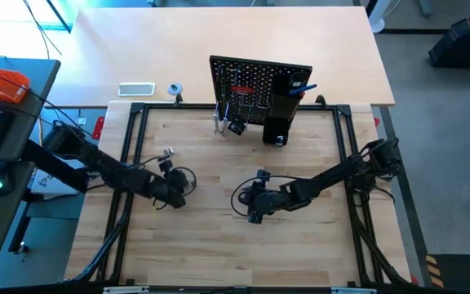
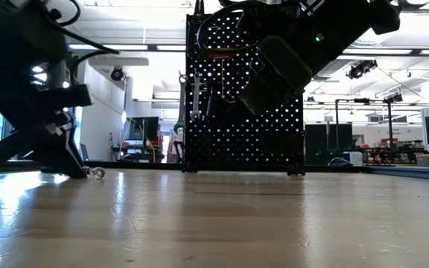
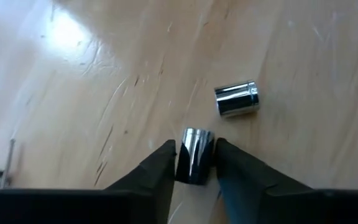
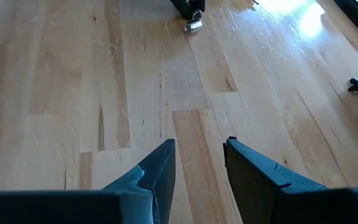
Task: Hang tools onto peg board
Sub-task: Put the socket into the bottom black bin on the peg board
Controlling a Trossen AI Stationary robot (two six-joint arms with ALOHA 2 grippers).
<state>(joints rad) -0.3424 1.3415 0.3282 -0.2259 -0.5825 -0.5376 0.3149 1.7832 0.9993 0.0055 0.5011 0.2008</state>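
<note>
Two grippers: both low over the pale wooden table (image 1: 219, 253), well in front of the peg board.
Left gripper (image 3: 195, 163): at table level on the left side; also seen in the high view (image 1: 172, 194).
Left fingers (image 3: 157, 171): narrowly parted, pinching a short shiny chrome cylinder (image 3: 194, 155) that lies on its side between the tips and touches both.
Second chrome cylinder (image 3: 237, 99): lying on its side on the wood, just beyond the fingertips, apart from the held one.
Right gripper (image 4: 199, 163): near table centre (image 1: 254, 214); low view shows that arm raised in front of the board.
Right fingers (image 4: 160, 177): spread a little, bare wood between them, holding nothing.
Peg board (image 1: 247, 82): upright black perforated panel at the far edge of the table, tall black box holder (image 1: 281, 114) on its right part.
Tools: red-handled one (image 1: 240, 88) and silver wrench (image 2: 195, 97) hanging on the board; blue-handled one (image 1: 302, 89) in the box holder.
</note>
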